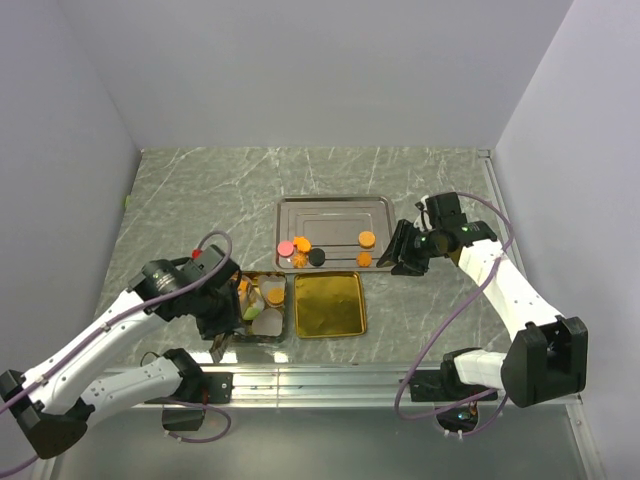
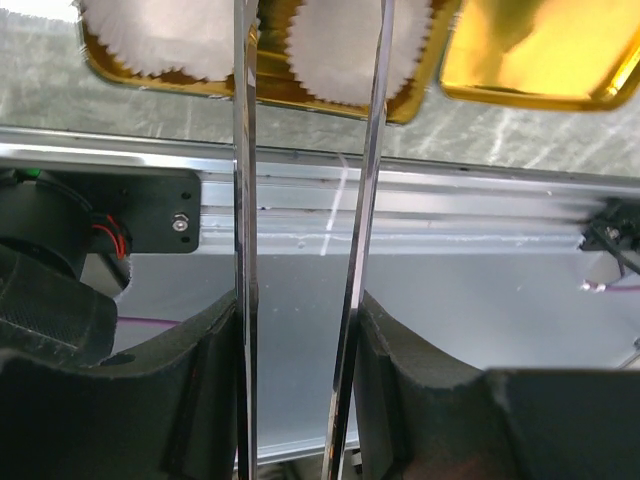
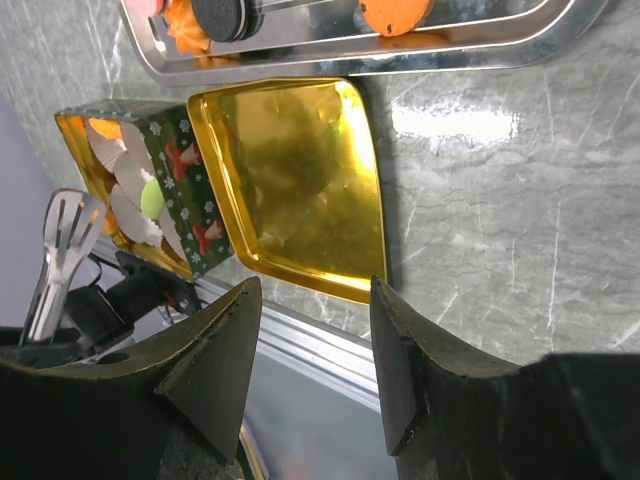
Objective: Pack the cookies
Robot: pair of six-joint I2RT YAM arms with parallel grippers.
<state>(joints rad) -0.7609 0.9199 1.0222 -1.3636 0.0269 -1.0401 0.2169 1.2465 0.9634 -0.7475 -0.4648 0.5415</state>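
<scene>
**At the box: hazards in the next pick**

Beside the box (image 3: 190,210), my left gripper (image 2: 300,350) is clamped on a pair of tongs (image 2: 245,200). The two blades stand apart and nothing shows between them. My right gripper (image 3: 310,340) hangs half open and empty near the right end of the silver tray (image 1: 335,215).

Six cookies (image 1: 367,239) lie on that tray, a black one (image 1: 317,256) and a pink one (image 1: 285,247) among them. A green one (image 3: 150,198) and some orange ones sit in paper cups (image 2: 340,50) inside the box. The gold lid (image 1: 329,304) lies between box and right arm.

Hazards, as I judge them:
- Flat cookies may skate on smooth metal when the blades close.
- The pink, orange and black pieces crowd together, so reaching for one may shove another.
- Tongs held only by friction could twist in my fingers.
- Blades lowered carelessly would crumple a cup.
- Both arms working at the tray could meet.
</scene>
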